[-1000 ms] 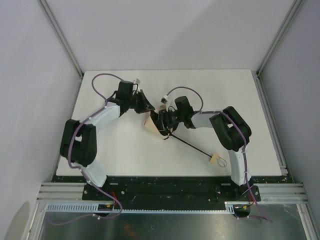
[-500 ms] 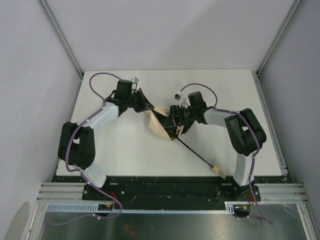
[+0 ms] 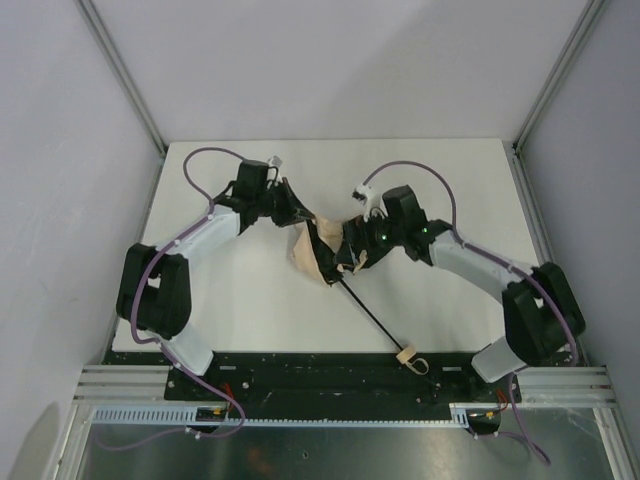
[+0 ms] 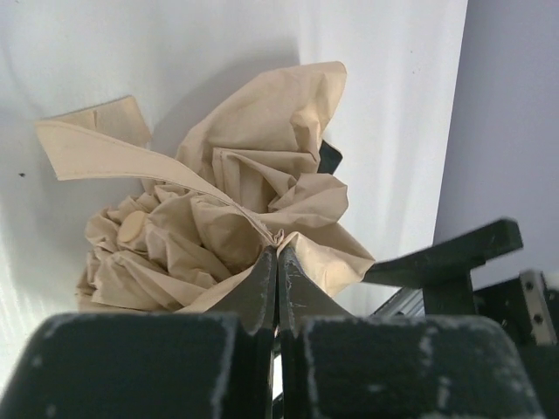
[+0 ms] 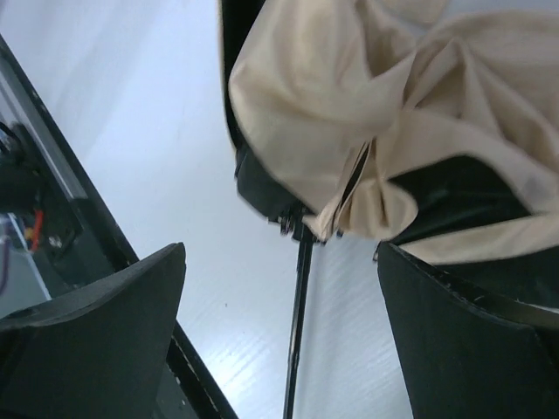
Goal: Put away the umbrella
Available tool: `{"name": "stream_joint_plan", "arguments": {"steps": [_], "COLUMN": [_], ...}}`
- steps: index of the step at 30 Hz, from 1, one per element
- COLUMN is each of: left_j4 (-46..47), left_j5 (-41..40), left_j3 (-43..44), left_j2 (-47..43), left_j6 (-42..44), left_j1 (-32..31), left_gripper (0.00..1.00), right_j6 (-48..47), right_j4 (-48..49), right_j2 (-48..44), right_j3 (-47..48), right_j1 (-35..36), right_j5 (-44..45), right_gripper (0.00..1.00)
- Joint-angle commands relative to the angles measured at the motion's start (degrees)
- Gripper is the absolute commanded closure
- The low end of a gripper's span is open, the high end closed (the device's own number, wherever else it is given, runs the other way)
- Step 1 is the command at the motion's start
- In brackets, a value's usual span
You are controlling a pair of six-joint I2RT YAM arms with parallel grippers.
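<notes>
One white worktop (image 3: 250, 310) carries the umbrella (image 3: 308, 250), its fabric bunched between both arms. The left end effector (image 4: 278, 262) pinches a fabric fold tight. The right end effector (image 5: 281, 253) gapes wide just before the bundle, gripping nothing.

Right claw (image 3: 352, 248) opened wide — umbrella (image 3: 305, 252) swung, handle (image 3: 405, 355) nearer the edge.
</notes>
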Motion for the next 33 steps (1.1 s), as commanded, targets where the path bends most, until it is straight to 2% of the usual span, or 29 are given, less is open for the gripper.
{"name": "stream_joint_plan", "arguments": {"steps": [1, 3, 8, 14, 20, 27, 30, 32, 33], "left_j4": [1.46, 1.44, 1.44, 1.46, 1.50, 1.46, 1.49, 1.49, 1.51], "left_j5": [1.84, 1.58, -0.78, -0.41, -0.23, 0.45, 0.33, 0.12, 0.05], "left_j3": [3.06, 3.13, 3.30, 6.54, 7.97, 9.89, 10.74, 11.27, 11.58], "left_j2": [-2.57, -3.30, -4.90, -2.05, 0.58, 3.59, 4.53, 5.07, 5.36], "left_j6": [-1.88, -2.52, -5.05, -7.57, -9.04, -9.80, -10.34, -10.50, -10.55], "left_j1": [-1.90, -2.92, -5.65, -8.81, -10.08, -10.26, -10.33, -10.30, -10.33], "left_gripper": [1.00, 1.00, 1.00, 1.00, 1.00, 1.00, 1.00, 1.00, 1.00], "right_j6": [-2.46, -1.35, 0.11, -0.55, 4.45, 8.08, 11.21, 14.55, 16.42], "right_j4": [6.19, 13.22, 29.55, 42.14, 48.92, 54.40, 57.08, 58.30, 58.68], "right_j2": [-7.10, -8.07, -4.23, 3.14, 7.30, 8.94, 11.02, 12.50, 13.31], "right_j3": [-7.99, -12.35, -18.61, -19.41, -19.22, -19.58, -19.62, -19.69, -19.69], "right_j1": [4.95, 9.40, 21.28, 26.47, 26.03, 21.17, 18.56, 16.31, 15.18], "right_j5": [12.29, 18.31, 43.71, 55.81, 61.09, 50.74, 50.97, 49.58, 48.42], "right_gripper": [0.05, 0.03, 0.01, 0.01, 0.01, 0.01, 0.01, 0.04, 0.09]}}
